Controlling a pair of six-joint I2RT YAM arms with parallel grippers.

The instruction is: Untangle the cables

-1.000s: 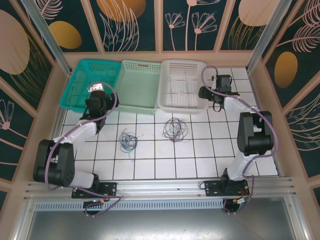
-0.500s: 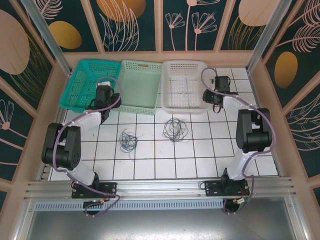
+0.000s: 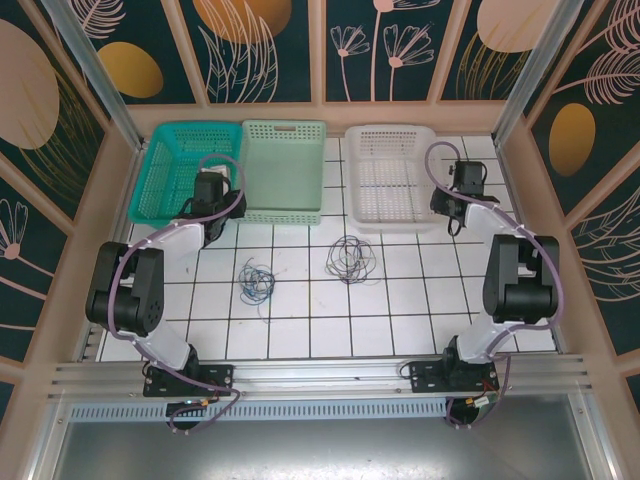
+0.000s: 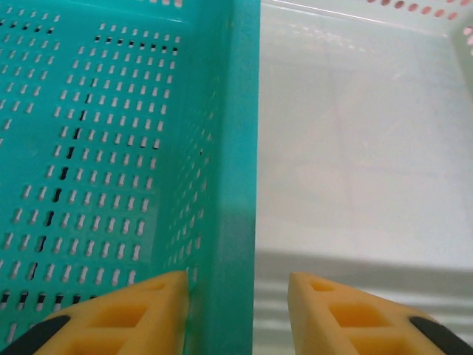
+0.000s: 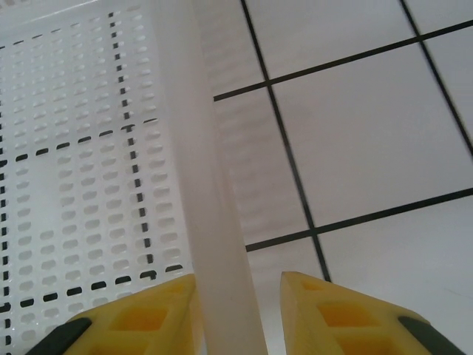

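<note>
Starting at the far left of the table (image 3: 420, 300), the teal basket (image 3: 160, 175) stands by the back wall. The green basket (image 3: 283, 175) sits just beside it, and their long sides seem to touch. The left gripper (image 3: 207, 190) hangs over that shared edge. In the wrist view its yellow fingers (image 4: 126, 314) straddle the teal basket's right wall. The left pad is against the wall, while the right pad sits inside the green basket with a slim gap showing. I cannot tell whether this claw has bitten yet.

Nearer the arms, on bare tiles, lie the blue cables (image 3: 257, 280), a small loose tangle in front of the green basket. Just right of them, a little further back, the dark cables (image 3: 350, 258) form a second loose tangle. The two tangles lie apart, and both are well away from either gripper.

Further right, the white basket (image 3: 390, 180) stands apart from the green one, with a strip of tiles between them. The right gripper (image 3: 452, 200) is at its right wall. In the wrist view its fingers (image 5: 140, 318) straddle that upright wall, one pad inside the basket and one outside over the tiles.
</note>
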